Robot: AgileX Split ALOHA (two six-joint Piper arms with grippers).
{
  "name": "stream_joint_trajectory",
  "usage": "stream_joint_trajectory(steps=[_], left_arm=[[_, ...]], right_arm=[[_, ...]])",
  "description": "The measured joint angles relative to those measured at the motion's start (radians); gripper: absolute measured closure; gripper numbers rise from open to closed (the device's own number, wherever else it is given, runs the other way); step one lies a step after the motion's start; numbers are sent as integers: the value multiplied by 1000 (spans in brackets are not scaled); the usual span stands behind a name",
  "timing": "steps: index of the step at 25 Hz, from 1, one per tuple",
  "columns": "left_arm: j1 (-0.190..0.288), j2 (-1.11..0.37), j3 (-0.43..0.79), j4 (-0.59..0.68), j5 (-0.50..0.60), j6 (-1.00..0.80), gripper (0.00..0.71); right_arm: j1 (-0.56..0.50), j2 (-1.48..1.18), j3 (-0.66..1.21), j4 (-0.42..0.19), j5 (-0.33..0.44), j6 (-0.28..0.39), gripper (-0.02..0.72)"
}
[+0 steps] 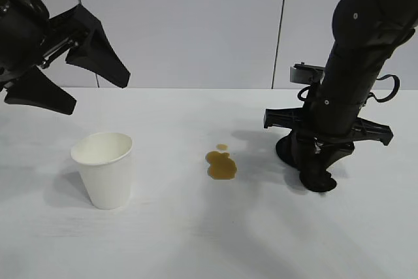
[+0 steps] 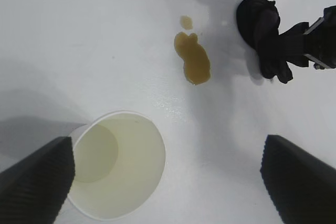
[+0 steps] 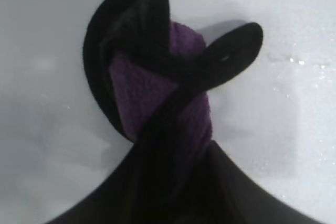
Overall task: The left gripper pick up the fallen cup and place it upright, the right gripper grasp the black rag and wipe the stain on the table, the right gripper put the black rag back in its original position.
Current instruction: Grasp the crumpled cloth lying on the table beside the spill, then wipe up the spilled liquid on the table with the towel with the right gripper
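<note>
White table [image 1: 196,240], 1 upright cup [image 1: 104,169], 1 stain [image 1: 221,165], left tool [image 1: 68,73] spread, right tool [image 1: 313,171] clamping black rag [image 3: 157,108].

Bright, even light; soft shadows

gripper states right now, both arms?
Left hand: open, holding nothing, raised above the cup.
Right hand: down on the table, closed on the black rag.

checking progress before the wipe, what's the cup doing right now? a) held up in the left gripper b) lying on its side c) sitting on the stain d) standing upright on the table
d: the cup stands upright, mouth up, on the table, apart from the stain and clear of the open left gripper.
</note>
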Motion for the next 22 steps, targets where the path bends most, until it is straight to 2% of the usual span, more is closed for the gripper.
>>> stream_joint_trajectory(steps=[5,8,14,18,22], left_arm=[[0,0,0,1,3,0,17],[0,0,0,2,10,0,17],[0,0,-25,3,29,-9,17],[0,0,-28,3,32,-19,17],[0,0,-28,4,32,-22,17]], right_arm=[[1,0,-21,4,1,1,597],[17,-19,-61,19,29,-5,597],[133,-61,-156,125,95,-77,597],[216,-42,-163,154,68,-82,597],[256,33,-163,158,-3,-82,597]])
